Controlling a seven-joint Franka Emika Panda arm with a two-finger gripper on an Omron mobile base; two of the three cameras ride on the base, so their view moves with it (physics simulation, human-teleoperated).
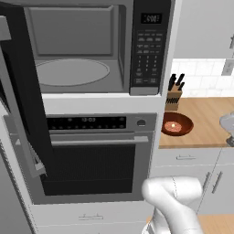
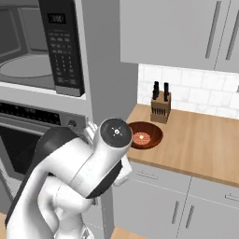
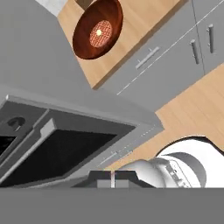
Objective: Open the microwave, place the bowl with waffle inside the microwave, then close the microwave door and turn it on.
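The microwave (image 1: 148, 50) is built in above the oven, its grey cavity and round glass turntable (image 1: 71, 71) exposed. The microwave door (image 1: 25, 91) is swung wide open to the left. The reddish-brown bowl (image 1: 185, 119) with the pale waffle (image 1: 173, 126) rests on the wooden counter to the right of the oven column, also seen in the right base view (image 2: 156, 130) and at the top of the hand view (image 3: 83, 41). My gripper (image 3: 112, 178) is shut with nothing between its fingertips, raised in front of the oven and counter and well away from the bowl.
The wall oven (image 1: 96, 155) sits under the microwave. A knife block (image 2: 160, 106) stands behind the bowl on the counter (image 2: 200, 140). My grey gripper (image 1: 228, 125) is in front of the counter. Cabinet drawers and doors (image 2: 186, 205) lie below.
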